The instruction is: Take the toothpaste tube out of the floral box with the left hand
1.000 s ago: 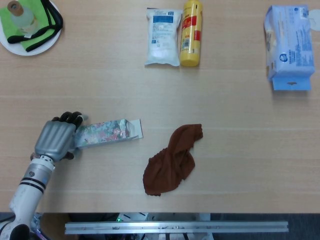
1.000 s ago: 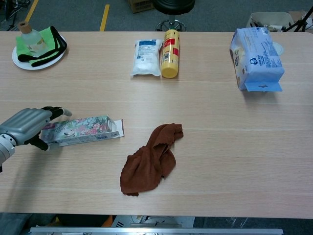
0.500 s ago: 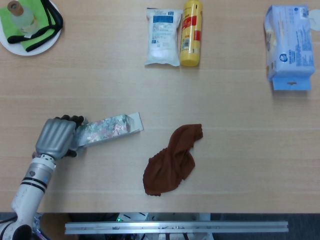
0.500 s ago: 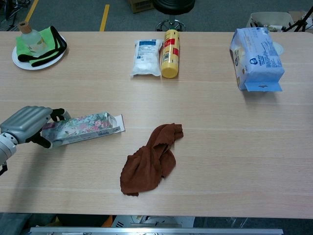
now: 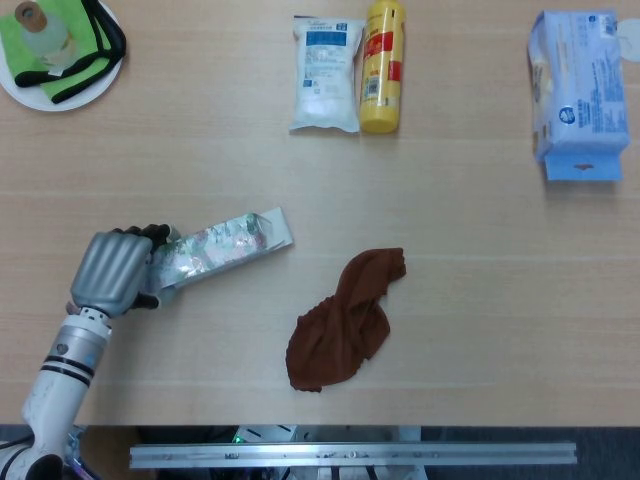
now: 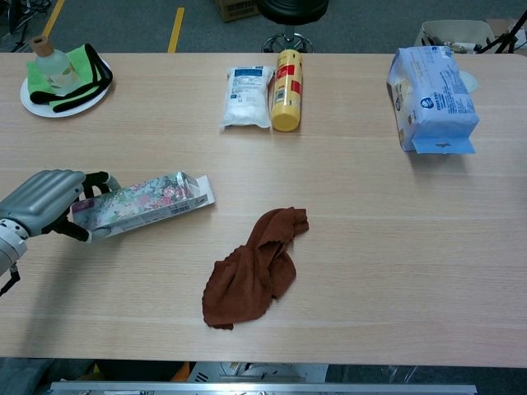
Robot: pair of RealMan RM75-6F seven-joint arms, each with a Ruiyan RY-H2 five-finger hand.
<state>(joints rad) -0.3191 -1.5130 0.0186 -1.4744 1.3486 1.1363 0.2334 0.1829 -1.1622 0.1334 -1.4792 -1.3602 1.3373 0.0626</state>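
The floral box (image 5: 222,246) (image 6: 146,204) is a long carton with a flower print, at the table's left. Its far end is raised and slants up to the right, with the open flap at that end. My left hand (image 5: 113,271) (image 6: 43,202) grips the box's left end, fingers wrapped around it. No toothpaste tube shows outside the box; whatever is inside is hidden. My right hand appears in neither view.
A brown cloth (image 5: 346,318) lies crumpled right of the box. At the back stand a white pouch (image 5: 326,73) and a yellow bottle (image 5: 381,66). A blue tissue pack (image 5: 577,92) is at the far right, a white plate (image 5: 84,88) with green cloth at the far left.
The left hand has lifted and turned the floral box: its open right end has risen and swung away from me. The hand has shifted slightly up with it.
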